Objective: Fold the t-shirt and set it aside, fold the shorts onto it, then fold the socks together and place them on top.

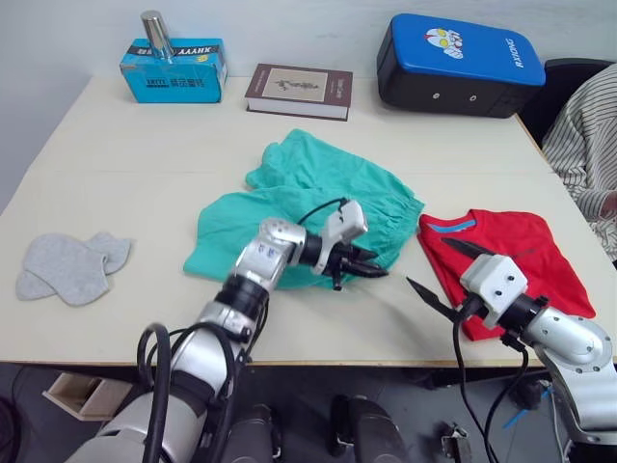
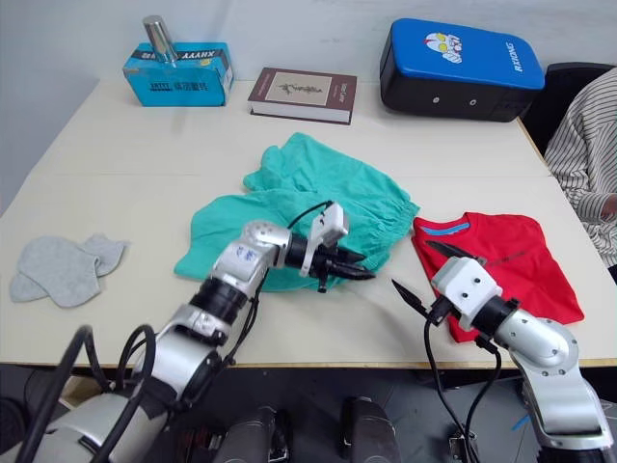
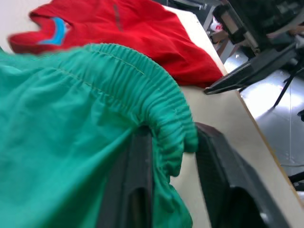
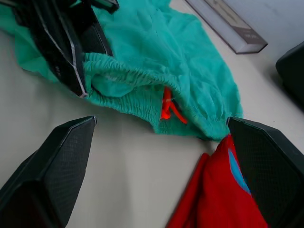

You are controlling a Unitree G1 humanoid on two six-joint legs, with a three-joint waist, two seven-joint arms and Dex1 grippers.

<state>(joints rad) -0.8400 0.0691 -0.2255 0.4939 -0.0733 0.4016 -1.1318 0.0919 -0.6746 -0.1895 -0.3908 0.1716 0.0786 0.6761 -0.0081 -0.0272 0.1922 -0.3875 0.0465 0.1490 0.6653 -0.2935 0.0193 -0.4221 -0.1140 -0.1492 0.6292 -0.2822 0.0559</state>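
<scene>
The teal shorts [image 1: 308, 188] lie crumpled in the middle of the table. My left gripper [image 1: 364, 267] is shut on their gathered waistband [image 3: 166, 128] at the near right edge, with the band pinched between the two fingers. The red t-shirt [image 1: 516, 256] lies folded to the right of the shorts, blue collar band facing them. Over the bare table between the shorts and the t-shirt, my right gripper [image 1: 427, 261] is open wide and holds nothing. The grey socks [image 1: 67, 265] lie overlapping near the table's left edge.
Along the far edge stand a blue tissue box [image 1: 174, 69] with a metal cylinder [image 1: 156, 34] on it, a dark book [image 1: 299, 90] and a blue padded case [image 1: 458, 63]. A person's striped sleeve [image 1: 583, 135] is at the right edge.
</scene>
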